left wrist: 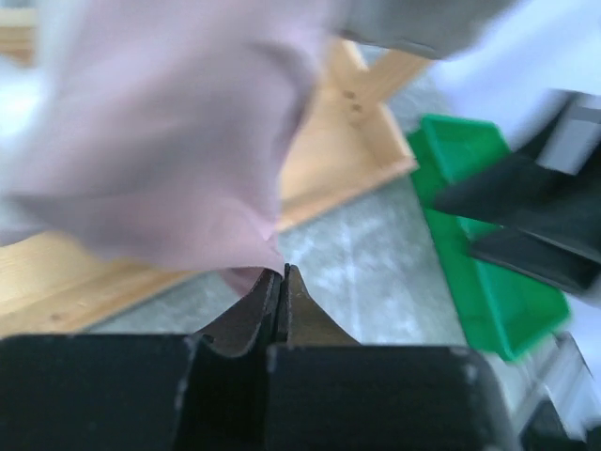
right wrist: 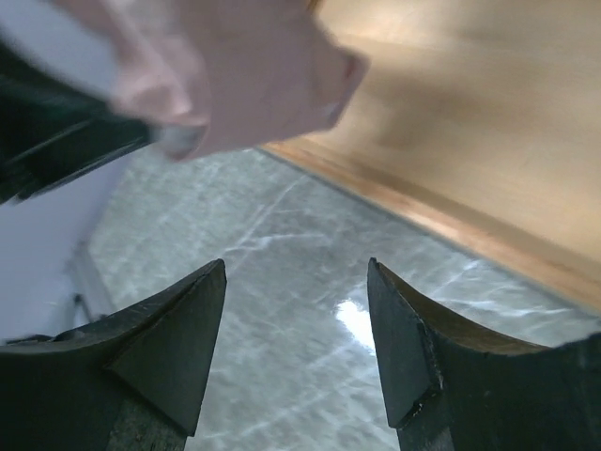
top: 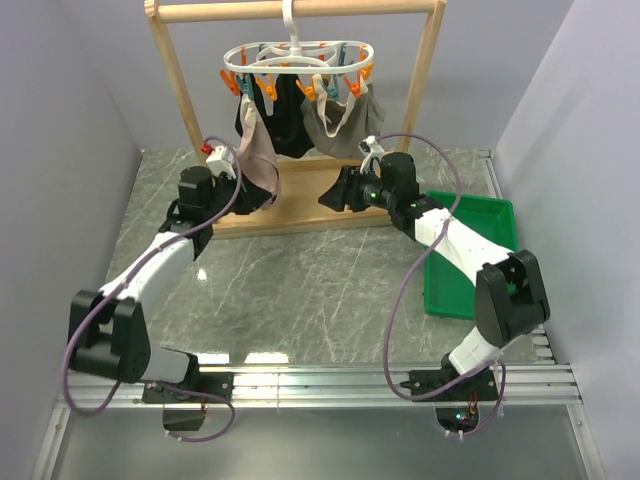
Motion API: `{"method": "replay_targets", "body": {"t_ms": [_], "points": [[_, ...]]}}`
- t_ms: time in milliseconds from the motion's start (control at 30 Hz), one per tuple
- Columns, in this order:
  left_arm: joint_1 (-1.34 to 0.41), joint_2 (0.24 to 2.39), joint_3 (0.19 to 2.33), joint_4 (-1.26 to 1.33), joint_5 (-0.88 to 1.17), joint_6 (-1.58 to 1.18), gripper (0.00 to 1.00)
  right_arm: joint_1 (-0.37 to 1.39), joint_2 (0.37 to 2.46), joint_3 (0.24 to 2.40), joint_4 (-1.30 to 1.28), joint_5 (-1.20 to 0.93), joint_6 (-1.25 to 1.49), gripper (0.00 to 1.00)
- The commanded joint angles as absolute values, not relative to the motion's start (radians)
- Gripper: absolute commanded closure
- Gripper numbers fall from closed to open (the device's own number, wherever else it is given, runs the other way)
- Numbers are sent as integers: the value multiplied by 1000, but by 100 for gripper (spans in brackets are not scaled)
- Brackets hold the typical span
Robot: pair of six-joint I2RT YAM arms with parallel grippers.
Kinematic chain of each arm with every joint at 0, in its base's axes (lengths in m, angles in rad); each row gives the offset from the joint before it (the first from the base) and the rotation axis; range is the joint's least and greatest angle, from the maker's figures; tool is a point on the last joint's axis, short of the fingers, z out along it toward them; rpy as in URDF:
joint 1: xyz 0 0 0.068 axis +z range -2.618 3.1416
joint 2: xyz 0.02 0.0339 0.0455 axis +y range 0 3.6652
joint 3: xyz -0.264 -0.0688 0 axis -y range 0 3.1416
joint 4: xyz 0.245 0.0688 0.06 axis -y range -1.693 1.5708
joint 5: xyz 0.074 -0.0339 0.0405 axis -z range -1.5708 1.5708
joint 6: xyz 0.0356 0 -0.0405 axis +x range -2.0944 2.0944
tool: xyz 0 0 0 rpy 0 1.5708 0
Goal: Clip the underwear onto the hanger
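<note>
The white hanger (top: 300,58) with orange and teal pegs hangs from the wooden rack's top bar. The pink-beige underwear (top: 258,150) dangles from its left side, beside a black garment (top: 292,125) and a grey-taupe one (top: 340,120). My left gripper (top: 250,195) sits at the underwear's lower end. In the left wrist view its jaws (left wrist: 282,271) are shut, and the underwear (left wrist: 160,132) narrows to a point pinched at their tips. My right gripper (top: 335,192) hovers just right of it, open (right wrist: 296,272) with nothing between its fingers. The underwear (right wrist: 244,85) is blurred above them.
The wooden rack's base board (top: 300,215) lies under both grippers, its uprights (top: 175,90) on either side. A green tray (top: 470,250) stands at the right, beside the right arm. The marble table top (top: 300,290) stretches towards the near edge.
</note>
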State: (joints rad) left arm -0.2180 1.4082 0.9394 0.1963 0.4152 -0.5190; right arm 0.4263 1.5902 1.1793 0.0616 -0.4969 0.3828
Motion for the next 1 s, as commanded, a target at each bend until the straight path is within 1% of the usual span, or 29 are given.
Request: {"method": "replay_targets", "body": {"t_ms": [0, 133, 167, 267, 367, 433, 567, 700, 967], "points": [[-210, 1270, 1014, 117, 552, -462, 100, 399, 1647, 1209, 147, -575, 616, 31], [-210, 1213, 1057, 49, 640, -462, 100, 394, 1729, 1180, 224, -678, 810, 32], [-210, 1209, 1083, 35, 650, -469, 100, 394, 1736, 1166, 288, -686, 846, 32], [-209, 1206, 1132, 22, 686, -498, 100, 400, 1785, 1135, 360, -721, 1016, 36], [-207, 1206, 1169, 40, 752, -544, 100, 414, 1838, 1128, 434, -726, 1094, 36], [-207, 1201, 1190, 46, 790, -567, 100, 426, 1874, 1138, 454, -729, 1143, 35], [-201, 1180, 1212, 63, 862, -609, 100, 433, 1951, 1129, 691, -742, 1348, 30], [-198, 1170, 1241, 55, 897, -627, 100, 440, 2041, 1147, 863, -715, 1469, 26], [-196, 1183, 1295, 41, 971, -652, 100, 494, 2192, 1261, 1110, -684, 1685, 24]]}}
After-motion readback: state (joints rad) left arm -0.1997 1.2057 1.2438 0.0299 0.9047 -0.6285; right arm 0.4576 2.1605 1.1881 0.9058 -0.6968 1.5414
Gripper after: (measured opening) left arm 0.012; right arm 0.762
